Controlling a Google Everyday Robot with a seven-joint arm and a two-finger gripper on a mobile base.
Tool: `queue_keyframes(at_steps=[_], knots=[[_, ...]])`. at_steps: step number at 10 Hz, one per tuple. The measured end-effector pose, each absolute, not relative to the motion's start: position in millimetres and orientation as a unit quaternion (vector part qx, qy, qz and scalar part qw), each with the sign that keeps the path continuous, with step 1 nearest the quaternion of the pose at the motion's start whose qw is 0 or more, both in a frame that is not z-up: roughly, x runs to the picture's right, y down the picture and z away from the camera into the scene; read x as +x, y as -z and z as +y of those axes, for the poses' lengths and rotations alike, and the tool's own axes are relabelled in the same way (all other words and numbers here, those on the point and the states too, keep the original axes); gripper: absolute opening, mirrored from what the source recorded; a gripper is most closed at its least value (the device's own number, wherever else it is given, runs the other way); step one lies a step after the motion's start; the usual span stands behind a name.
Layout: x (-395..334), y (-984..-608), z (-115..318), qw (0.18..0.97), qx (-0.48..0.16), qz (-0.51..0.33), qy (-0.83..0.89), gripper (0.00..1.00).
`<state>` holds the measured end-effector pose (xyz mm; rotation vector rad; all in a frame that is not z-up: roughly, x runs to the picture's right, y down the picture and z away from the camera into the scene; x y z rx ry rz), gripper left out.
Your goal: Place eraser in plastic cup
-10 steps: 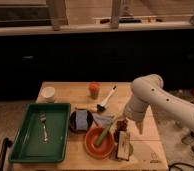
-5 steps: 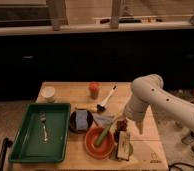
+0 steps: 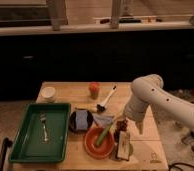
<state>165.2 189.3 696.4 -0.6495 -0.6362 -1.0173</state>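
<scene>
I see the gripper [image 3: 122, 125] low over the desk [image 3: 60, 95], just above the eraser [image 3: 123, 146] — whether it grips, I cannot tell. The eraser lies across the plastic cup [image 3: 129, 149], right beside the orange bowl [image 3: 91, 146] — near the desk's front edge.

On the table [image 3: 150, 150], the tray [image 3: 40, 131] is set at the left, the bowl [image 3: 99, 142] right of it, the eraser [image 3: 123, 143] laid over the cup [image 3: 128, 148] just right of the bowl, and the gripper [image 3: 121, 125] hung just beyond them.
</scene>
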Motion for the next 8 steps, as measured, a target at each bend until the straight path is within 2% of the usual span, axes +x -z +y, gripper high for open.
queue_keyframes(at_steps=[8], knots=[[165.3, -696.3, 189.1, 0.776, -0.3, -0.294, 0.47, 0.8]])
